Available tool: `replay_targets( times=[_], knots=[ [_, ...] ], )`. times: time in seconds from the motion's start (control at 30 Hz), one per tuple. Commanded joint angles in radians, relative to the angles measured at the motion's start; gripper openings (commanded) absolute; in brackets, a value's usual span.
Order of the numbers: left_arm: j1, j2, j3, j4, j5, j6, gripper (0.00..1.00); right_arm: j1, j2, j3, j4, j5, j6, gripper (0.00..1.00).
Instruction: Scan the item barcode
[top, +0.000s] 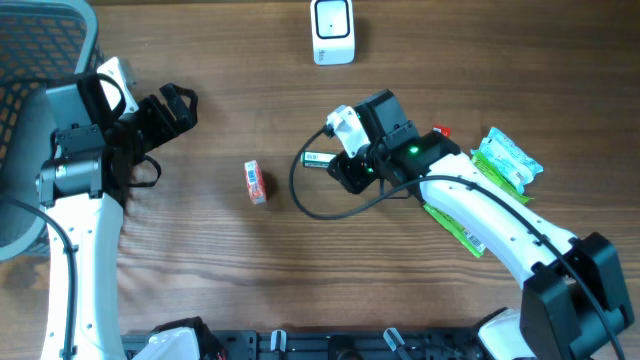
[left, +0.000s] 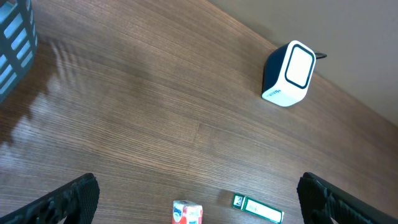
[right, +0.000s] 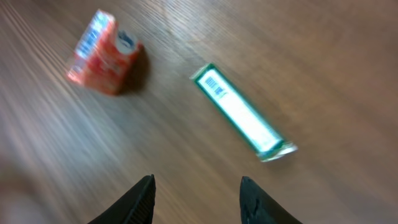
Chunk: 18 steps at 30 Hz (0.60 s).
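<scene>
Right gripper (right: 196, 182), jaws apart, empty, near green-edged barcoded packet (right: 242, 112), red carton (right: 102, 53)

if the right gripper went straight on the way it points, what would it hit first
Most likely the green-edged packet, lying flat just ahead of the open fingers of the right gripper. The red carton sits left of that line. Depth is unclear, so the fingers might touch the table first.

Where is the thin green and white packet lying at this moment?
The thin packet lies flat on the table near the middle of the overhead view, between the orange carton and the right gripper, touching neither.
</scene>
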Motion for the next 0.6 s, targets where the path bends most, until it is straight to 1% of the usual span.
replay_targets(
  times=[0.0, 0.1, 0.13, 0.17, 0.2, 0.3, 0.47, 0.5, 0.57],
  knots=[
    [0.005, 0.003, 0.014, 0.003, -0.005, 0.017, 1.00, 0.000, 0.022, -0.023, 0.019, 0.121, -0.325, 0.48],
    [0.005, 0.003, 0.014, 0.003, -0.005, 0.017, 1.00, 0.000, 0.066, -0.032, 0.075, 0.130, -0.345, 0.52],
    [0.005, 0.003, 0.014, 0.003, -0.005, 0.017, 1.00, 0.000, 0.081, -0.032, 0.095, 0.142, -0.345, 0.56],
    [0.005, 0.003, 0.014, 0.003, -0.005, 0.017, 1.00, 0.000, 0.101, -0.032, 0.123, 0.161, -0.344, 0.64],
    [0.005, 0.003, 0.014, 0.003, -0.005, 0.017, 1.00, 0.000, 0.118, -0.032, 0.147, 0.175, -0.344, 0.67],
    [0.005, 0.003, 0.014, 0.003, -0.005, 0.017, 1.00, 0.000, 0.179, -0.032, 0.215, 0.188, -0.371, 0.69],
    [0.005, 0.003, 0.014, 0.003, -0.005, 0.017, 1.00, 0.000, 0.251, -0.032, 0.279, 0.188, -0.370, 0.70],
    [0.005, 0.003, 0.014, 0.003, -0.005, 0.017, 1.00, 0.000, 0.260, -0.032, 0.284, 0.188, -0.370, 0.70],
    [0.005, 0.003, 0.014, 0.003, -0.005, 0.017, 1.00, -0.003, 0.275, -0.032, 0.285, 0.188, -0.369, 0.66]
  ],
)
